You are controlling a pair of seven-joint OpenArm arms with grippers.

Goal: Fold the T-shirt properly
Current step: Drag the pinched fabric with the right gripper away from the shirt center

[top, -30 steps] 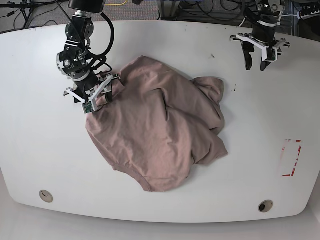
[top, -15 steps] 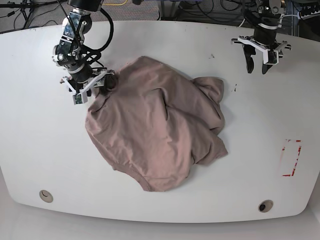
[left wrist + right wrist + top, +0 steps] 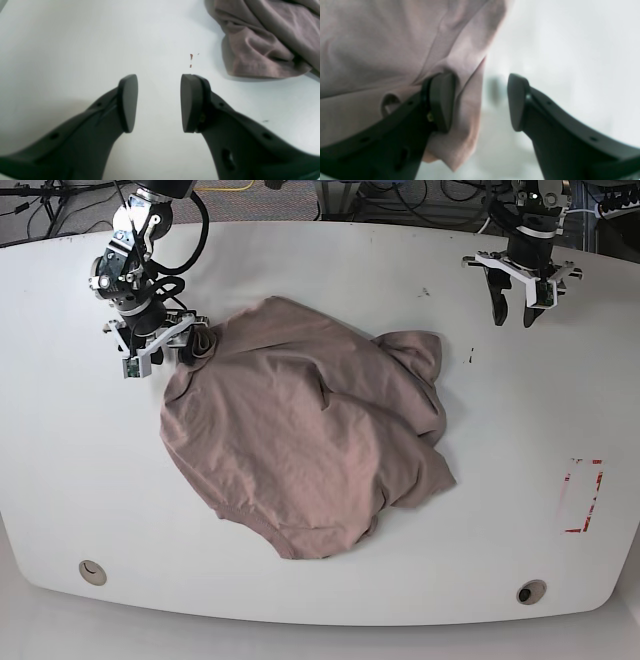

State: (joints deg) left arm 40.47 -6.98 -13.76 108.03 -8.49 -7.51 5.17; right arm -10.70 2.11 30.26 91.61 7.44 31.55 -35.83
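On the table (image 3: 60, 480), the T-shirt (image 3: 300, 440) lies crumpled, diagonal; both tools gape.

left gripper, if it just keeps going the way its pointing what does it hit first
Probably the bare white table: the left gripper points down at it, jaws open, nothing between. The T-shirt lies off to one side.

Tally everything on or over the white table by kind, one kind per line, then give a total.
T-shirt: 1
Grippers: 2, the left gripper and the right gripper
Red tape outline: 1
Round table holes: 2, front left hole and front right hole
Total: 6
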